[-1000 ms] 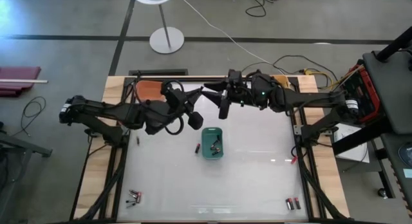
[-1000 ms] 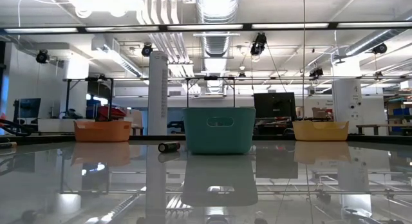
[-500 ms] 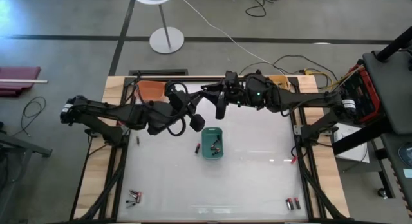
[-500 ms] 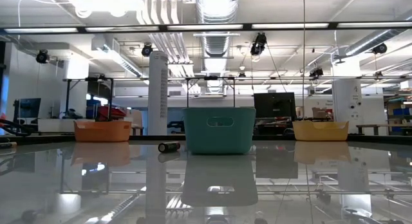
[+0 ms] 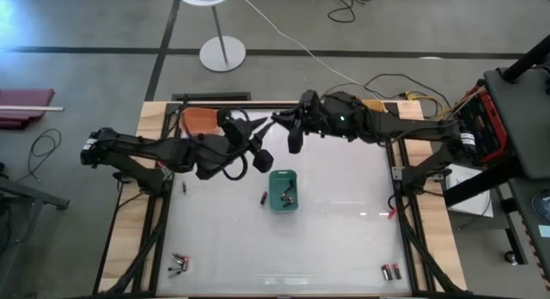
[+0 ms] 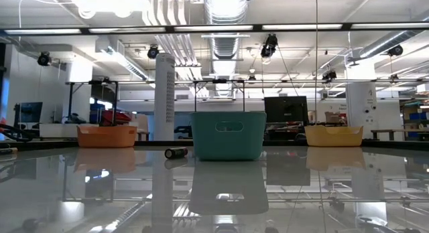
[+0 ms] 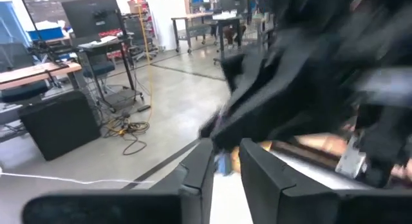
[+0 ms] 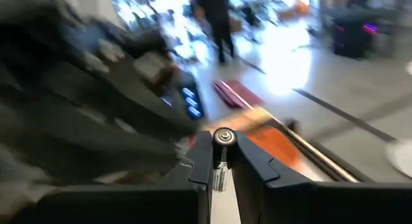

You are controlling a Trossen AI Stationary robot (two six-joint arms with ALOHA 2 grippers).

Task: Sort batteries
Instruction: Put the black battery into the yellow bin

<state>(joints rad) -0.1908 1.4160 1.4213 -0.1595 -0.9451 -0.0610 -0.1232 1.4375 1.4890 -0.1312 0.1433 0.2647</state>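
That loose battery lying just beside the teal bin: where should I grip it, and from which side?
Take the battery at mid-length, jaws across its round sides, coming straight down from above. It lies flat on the table, so only its top and sides are free. The bin stands close beside it without touching, so keep the jaw on that side clear of the bin's wall.

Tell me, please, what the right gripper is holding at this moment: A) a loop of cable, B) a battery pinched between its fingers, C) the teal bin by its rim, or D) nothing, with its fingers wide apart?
B: in the right wrist view, the right gripper has its fingers closed on a silvery battery, seen end-on between them.
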